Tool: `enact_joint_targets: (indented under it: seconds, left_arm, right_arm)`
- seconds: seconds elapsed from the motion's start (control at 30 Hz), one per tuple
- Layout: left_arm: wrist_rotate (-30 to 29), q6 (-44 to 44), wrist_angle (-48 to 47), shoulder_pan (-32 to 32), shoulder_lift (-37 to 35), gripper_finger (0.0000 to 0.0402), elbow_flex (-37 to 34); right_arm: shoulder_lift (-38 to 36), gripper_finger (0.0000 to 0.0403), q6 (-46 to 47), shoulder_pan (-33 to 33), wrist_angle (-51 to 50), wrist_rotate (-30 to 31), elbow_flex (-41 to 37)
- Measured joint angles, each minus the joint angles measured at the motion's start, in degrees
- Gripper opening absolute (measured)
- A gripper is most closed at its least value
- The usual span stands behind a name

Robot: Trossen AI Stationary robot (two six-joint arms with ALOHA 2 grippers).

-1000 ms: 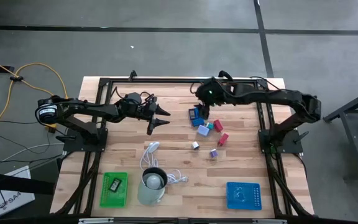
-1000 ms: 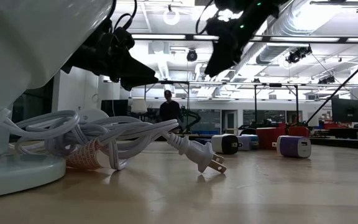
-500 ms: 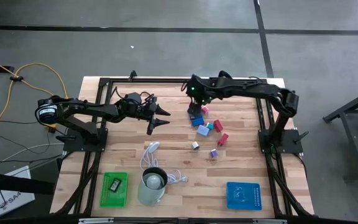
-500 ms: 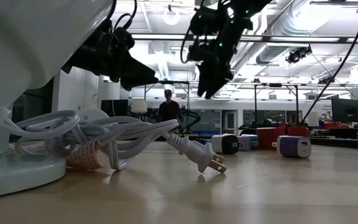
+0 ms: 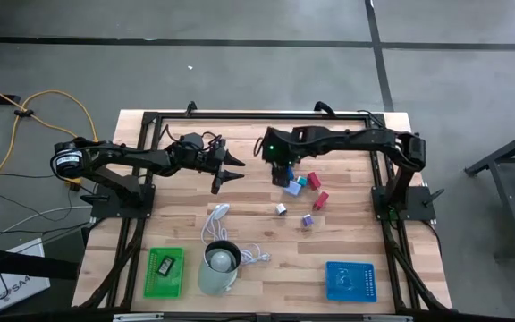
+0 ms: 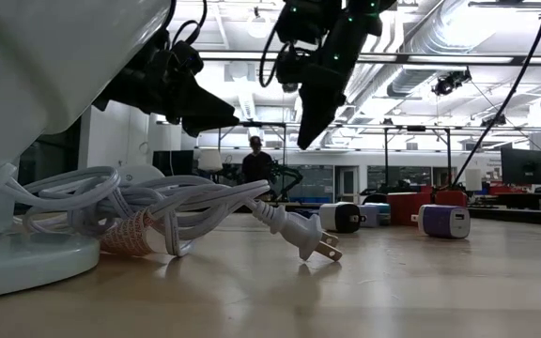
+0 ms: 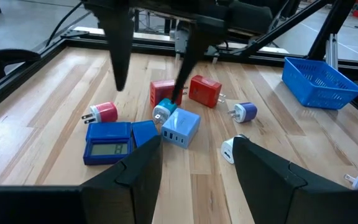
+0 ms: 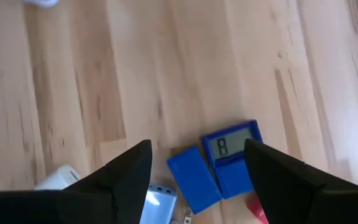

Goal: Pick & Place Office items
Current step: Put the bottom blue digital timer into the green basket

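From above we see the office items [image 5: 299, 188] scattered right of the table's [image 5: 347, 233] centre; the right gripper [image 5: 281, 168] hovers over their far-left edge, the left gripper [image 5: 232, 170] waits apart. Left wrist: fingers [image 7: 143, 168] spread, holding nothing (items lie ahead). Right wrist: fingers [image 8: 126, 171] parted, empty, above a blue calculator [image 8: 232, 155].

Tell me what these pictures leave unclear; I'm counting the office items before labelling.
- High view: the right gripper covers the blue pieces; hidden there.
- Low view: the white cable and plug block the nearer items.
- Right wrist view: the pink piece is cut off by the picture's edge.
- Green tray: contents too small.
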Motion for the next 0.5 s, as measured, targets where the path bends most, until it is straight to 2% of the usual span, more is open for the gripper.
enact_joint_targets:
  seconds: [0.13,0.5]
  left_arm:
    - [0.00,0.00,0.00,0.00,0.00,0.0189,0.02]
    - [0.00,0.00,0.00,0.00,0.00,0.0189,0.02]
  right_arm:
    - [0.00,0.0244,-3.64,1.56,0.26,0.04,0.00]
    - [0.00,0.0244,-3.86,1.72,0.56,-0.15,0.00]
